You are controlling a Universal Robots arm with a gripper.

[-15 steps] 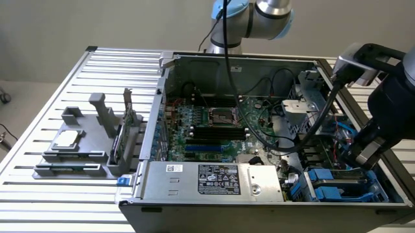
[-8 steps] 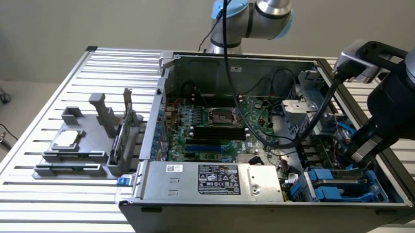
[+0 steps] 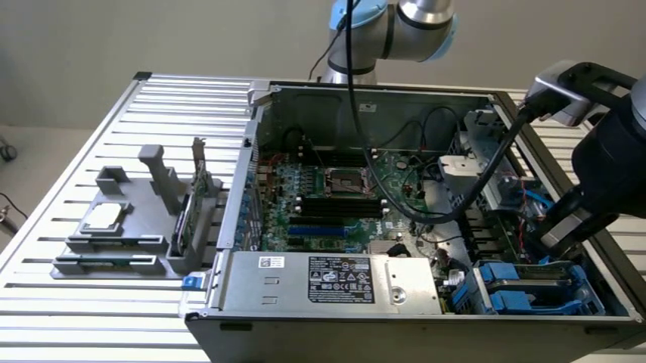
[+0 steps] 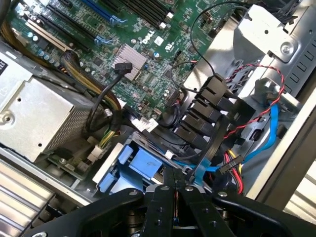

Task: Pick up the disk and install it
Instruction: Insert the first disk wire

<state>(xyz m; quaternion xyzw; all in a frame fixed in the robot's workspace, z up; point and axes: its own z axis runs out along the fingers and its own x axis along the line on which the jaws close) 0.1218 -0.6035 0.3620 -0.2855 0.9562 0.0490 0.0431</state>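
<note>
The disk (image 3: 517,290) shows its blue carrier rails low in the drive bay at the front corner of the open computer case, on the exterior view's right. In the wrist view its blue plastic end (image 4: 141,165) lies beside a pale metal edge, just beyond my fingertips. My gripper (image 3: 546,243) hangs right above that bay. Its black fingers (image 4: 164,190) are pressed together, so the gripper (image 4: 176,185) is shut with nothing visible between them. The disk's label side is hidden.
The case holds a green motherboard (image 3: 338,193), a silver power supply (image 3: 333,278) and loose red, blue and black cables (image 4: 269,126) beside the bay. A grey fixture (image 3: 121,246) on the slatted table (image 3: 60,318) carries a small square chip (image 3: 104,217) and a thin green card (image 3: 190,208).
</note>
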